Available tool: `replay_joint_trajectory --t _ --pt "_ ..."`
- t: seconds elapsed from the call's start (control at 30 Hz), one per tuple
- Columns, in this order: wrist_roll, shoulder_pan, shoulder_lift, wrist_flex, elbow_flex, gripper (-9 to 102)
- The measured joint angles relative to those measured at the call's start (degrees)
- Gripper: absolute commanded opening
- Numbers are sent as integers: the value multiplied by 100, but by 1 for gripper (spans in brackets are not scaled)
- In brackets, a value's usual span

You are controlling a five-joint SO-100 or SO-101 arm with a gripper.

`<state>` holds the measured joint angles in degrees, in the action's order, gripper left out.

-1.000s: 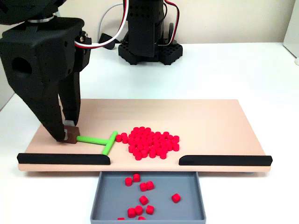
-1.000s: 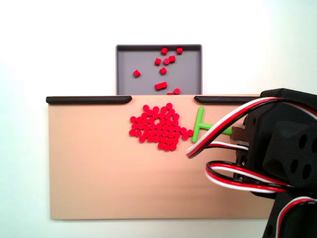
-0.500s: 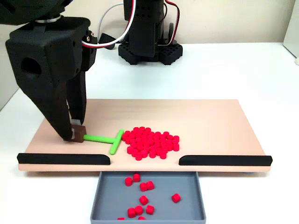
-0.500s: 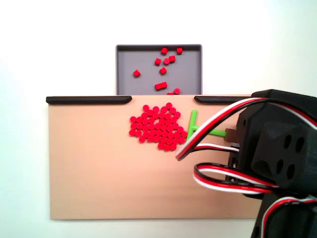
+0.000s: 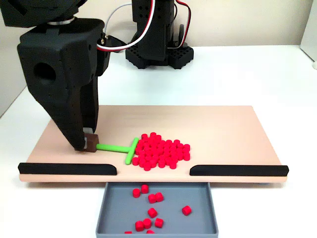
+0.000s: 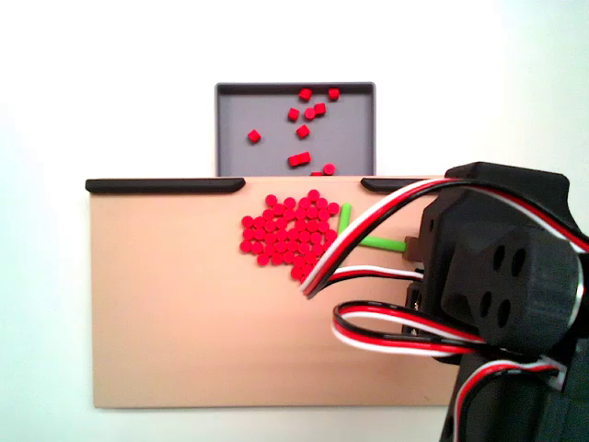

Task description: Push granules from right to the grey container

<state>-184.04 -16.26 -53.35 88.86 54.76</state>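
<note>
The black two-finger gripper (image 5: 85, 144) is clamping the small brown block (image 5: 90, 142) at the end of a green T-shaped plastic pusher (image 5: 121, 148), whose crossbar is touching the heap of tiny bright red plastic granules (image 5: 161, 150) on the tan rectangular board (image 5: 223, 130). Two black strips (image 5: 67, 168) are edging the board's front, leaving a gap above the shallow grey plastic container (image 5: 198, 220). Several dozen granules are sitting in the heap; roughly ten are lying in the container. In a fixed view, red, white and black cables (image 6: 386, 276) are covering part of the pusher.
</note>
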Motion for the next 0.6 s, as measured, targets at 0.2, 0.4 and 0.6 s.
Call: replay_joint_trajectory --t 0.2,0.4,0.6 --pt "9 18 0 0 0 0" --pt "431 26 0 0 0 0" --pt "782 26 0 0 0 0"
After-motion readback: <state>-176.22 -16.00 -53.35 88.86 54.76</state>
